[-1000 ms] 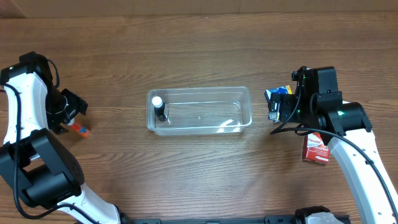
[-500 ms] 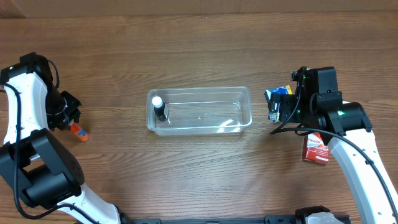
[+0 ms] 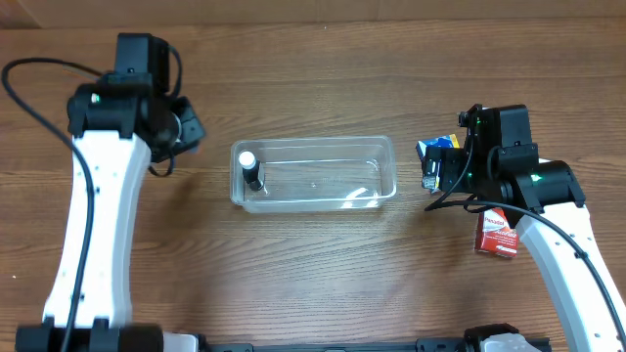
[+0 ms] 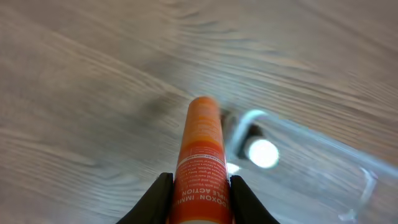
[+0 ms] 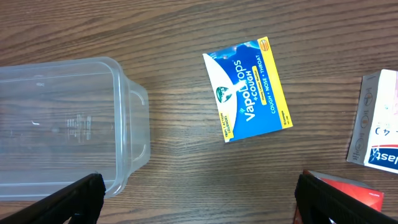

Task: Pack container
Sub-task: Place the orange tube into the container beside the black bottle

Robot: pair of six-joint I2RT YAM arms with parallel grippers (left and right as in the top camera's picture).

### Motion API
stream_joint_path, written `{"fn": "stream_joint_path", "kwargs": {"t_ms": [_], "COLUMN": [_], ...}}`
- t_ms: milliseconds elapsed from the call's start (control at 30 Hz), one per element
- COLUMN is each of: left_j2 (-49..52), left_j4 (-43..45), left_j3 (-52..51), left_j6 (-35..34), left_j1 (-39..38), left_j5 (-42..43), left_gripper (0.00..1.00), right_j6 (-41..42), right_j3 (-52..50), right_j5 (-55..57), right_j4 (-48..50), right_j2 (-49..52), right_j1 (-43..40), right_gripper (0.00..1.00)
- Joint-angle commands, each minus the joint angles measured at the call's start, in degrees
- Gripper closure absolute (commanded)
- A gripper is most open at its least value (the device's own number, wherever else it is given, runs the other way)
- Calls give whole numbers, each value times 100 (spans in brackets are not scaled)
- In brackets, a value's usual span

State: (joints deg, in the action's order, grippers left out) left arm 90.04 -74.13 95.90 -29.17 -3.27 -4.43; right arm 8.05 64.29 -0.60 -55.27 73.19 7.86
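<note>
The container (image 3: 313,144) is a clear plastic tub at the table's middle, also in the left wrist view (image 4: 323,163) and the right wrist view (image 5: 62,118). A small dark bottle with a white cap (image 3: 249,166) stands in its left end; the cap (image 4: 262,153) shows from above. My left gripper (image 4: 200,200) is shut on an orange tube (image 4: 200,149), held above the table just left of the tub; seen from overhead, the left gripper (image 3: 189,129) hides the tube. My right gripper (image 5: 199,208) is open over bare wood right of the tub, holding nothing.
A blue VapoDrops box (image 5: 254,89) lies flat right of the tub, partly under the right arm in the overhead view (image 3: 437,147). A red box (image 3: 499,235) lies at the right, and a white box (image 5: 380,121) lies beside it.
My left gripper shut on the orange tube at the table's far left and carried it up and right, to the tub's left end. The right arm has not moved.
</note>
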Motion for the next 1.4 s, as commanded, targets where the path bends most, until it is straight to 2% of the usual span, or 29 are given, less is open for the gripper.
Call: {"fn": "stream_joint_path", "kwargs": {"t_ms": [0, 133, 367, 700, 1067, 1133, 1200, 1367], "left_j2": [-127, -118, -118, -94, 828, 833, 833, 833], "left_j4": [-129, -116, 157, 374, 949, 1014, 1034, 1036], "left_j3": [87, -286, -1113, -1670, -1843, -1843, -1843, -1843], "left_j6": [48, 44, -63, -201, -210, -210, -210, -208], "left_j1": [-535, -1078, -1478, -1480, -1478, -1475, -1475, -1475], "left_j5": [44, -22, 0, 4, 131, 131, 133, 131], "left_gripper": [96, 96, 96, 92, 83, 76, 47, 37], "right_j6": [-17, -15, -15, -15, -15, -15, -15, -15], "right_j3": [140, 140, 140, 140, 140, 140, 140, 140], "right_j5": [55, 55, 52, 52, 52, 52, 52, 52], "right_j4": [28, 26, 26, 24, -4, -2, -4, -4], "right_j2": [-42, -42, -42, -42, -42, -42, -42, -42], "right_j1": [-22, -22, -22, -22, -22, -22, -22, -22], "right_gripper": [0, 0, 0, 0, 0, 0, 0, 0]}}
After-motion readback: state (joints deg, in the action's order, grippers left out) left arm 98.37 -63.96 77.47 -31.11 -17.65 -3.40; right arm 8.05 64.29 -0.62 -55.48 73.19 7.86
